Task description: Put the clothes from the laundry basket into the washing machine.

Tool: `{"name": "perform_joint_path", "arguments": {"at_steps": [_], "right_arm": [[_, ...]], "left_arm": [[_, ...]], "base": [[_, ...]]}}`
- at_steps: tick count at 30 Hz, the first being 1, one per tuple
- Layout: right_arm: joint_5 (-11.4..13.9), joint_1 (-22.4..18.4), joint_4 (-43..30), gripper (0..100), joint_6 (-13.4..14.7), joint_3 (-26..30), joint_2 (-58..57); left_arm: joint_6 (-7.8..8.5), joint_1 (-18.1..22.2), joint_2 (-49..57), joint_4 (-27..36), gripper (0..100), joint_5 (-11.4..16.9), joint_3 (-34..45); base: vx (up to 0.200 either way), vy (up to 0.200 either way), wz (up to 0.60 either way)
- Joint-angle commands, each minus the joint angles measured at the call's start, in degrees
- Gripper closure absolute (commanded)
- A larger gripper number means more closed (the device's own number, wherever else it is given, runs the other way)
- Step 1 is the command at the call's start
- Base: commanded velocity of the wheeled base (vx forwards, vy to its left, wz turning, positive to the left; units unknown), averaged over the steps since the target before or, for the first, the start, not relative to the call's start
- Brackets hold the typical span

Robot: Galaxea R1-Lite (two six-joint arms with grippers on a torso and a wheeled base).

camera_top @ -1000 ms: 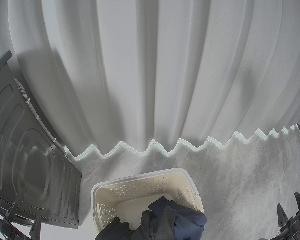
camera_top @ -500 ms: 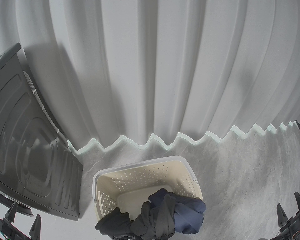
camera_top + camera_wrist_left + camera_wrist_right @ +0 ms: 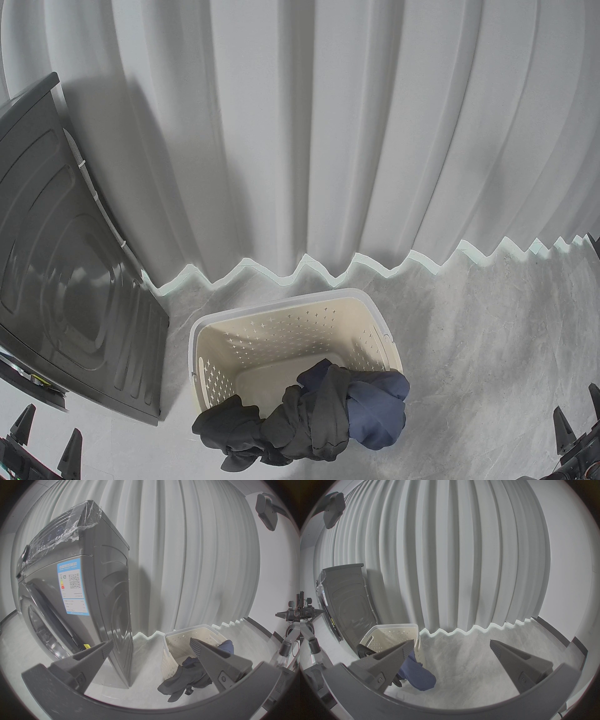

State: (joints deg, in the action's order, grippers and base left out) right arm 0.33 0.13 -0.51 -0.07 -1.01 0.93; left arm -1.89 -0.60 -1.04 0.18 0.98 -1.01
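A cream laundry basket (image 3: 294, 309) stands on the floor, low in the middle of the head view. Dark grey and navy clothes (image 3: 312, 415) hang over its near rim. To its left is the grey washing machine (image 3: 69, 281), seen from the side. In the left wrist view the washing machine (image 3: 78, 605) shows its round door, with the laundry basket (image 3: 184, 636) and clothes (image 3: 187, 677) beside it. My left gripper (image 3: 47, 434) sits open at the bottom left corner, short of the machine. My right gripper (image 3: 578, 415) is open at the bottom right, away from the basket (image 3: 390, 633). Both hold nothing.
White pleated curtains (image 3: 325, 137) hang behind the basket down to the grey marbled floor (image 3: 500, 350). Open floor lies to the right of the basket. A corrugated hose (image 3: 94, 194) runs down the machine's rear edge.
The whole head view has shifted: basket, machine and curtain hem sit higher in the picture, and more of the clothes shows. The camera moved; both grippers keep their places in the picture.
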Motion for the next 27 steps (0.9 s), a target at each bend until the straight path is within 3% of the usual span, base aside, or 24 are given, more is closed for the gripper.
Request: {"name": "perform_joint_path", "arguments": {"at_steps": [1, 18, 27], "right_arm": [[0.0, 0.0, 0.0, 0, 0.0, 0.9, -0.8], [0.0, 0.0, 0.0, 0, 0.0, 0.9, -0.8], [0.0, 0.0, 0.0, 0, 0.0, 0.9, -0.8]], "left_arm": [[-0.04, 0.0, 1.0, 0.0, 0, 0.0, 0.9], [-0.31, 0.0, 1.0, 0.0, 0, 0.0, 0.9], [-0.22, 0.0, 1.0, 0.0, 0, 0.0, 0.9]], "base": [[-0.2, 0.0, 0.0], [-0.2, 0.0, 0.0], [0.0, 0.0, 0.0]]}}
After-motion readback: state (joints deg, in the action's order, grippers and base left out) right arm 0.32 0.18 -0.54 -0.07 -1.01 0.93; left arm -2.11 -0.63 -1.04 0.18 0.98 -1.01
